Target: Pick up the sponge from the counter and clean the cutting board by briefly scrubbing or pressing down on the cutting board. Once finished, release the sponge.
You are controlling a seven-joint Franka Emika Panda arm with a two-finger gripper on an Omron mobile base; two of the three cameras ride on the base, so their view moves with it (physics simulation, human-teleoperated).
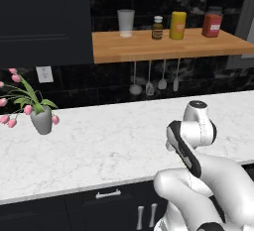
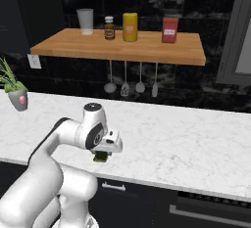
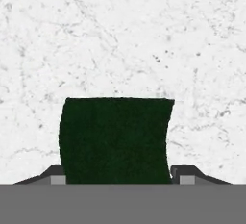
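The sponge (image 3: 115, 139) shows its dark green face between my fingertips, and my gripper (image 3: 117, 177) is shut on its two sides. In the right base view the gripper (image 2: 101, 153) points down near the counter's front edge, with the sponge (image 2: 100, 158) hanging just under the hand, its green and a sliver of yellow visible. White marble counter (image 3: 144, 35) lies beneath it; whether the sponge touches the counter (image 2: 186, 139) I cannot tell. The cutting board is out of view.
A grey vase of pink tulips (image 1: 41, 120) stands at the counter's left. Above the back, a wooden wall shelf (image 1: 163, 46) carries a glass (image 1: 126, 23), a bottle, a yellow can and a red box, with ladles (image 1: 149, 84) hanging under it.
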